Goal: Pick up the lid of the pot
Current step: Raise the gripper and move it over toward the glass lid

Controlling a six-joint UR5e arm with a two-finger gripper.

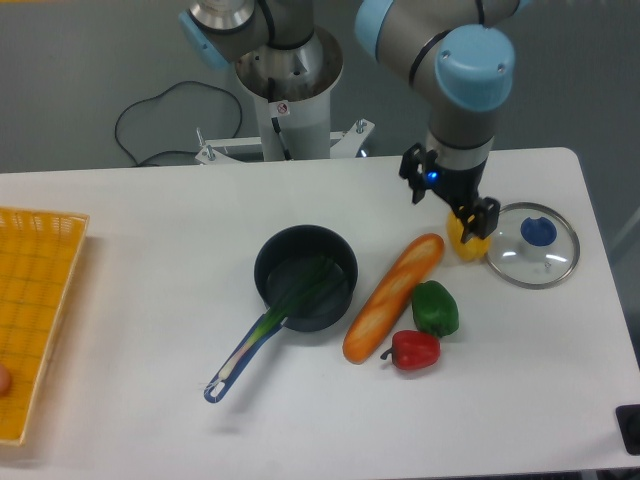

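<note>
We locate the pot lid (512, 262) at the far right of the surface (150, 300), blue knob (538, 232) up, just beside the yellow pepper (463, 244). We observe the gripper (447, 203) left of it, jaws apart. We find a leek (268, 325) inside the black pot (264, 262), stem projecting over the near-left rim. We note a reddish item (4, 378), partly visible, in the orange crate (40, 300) at left.
</note>
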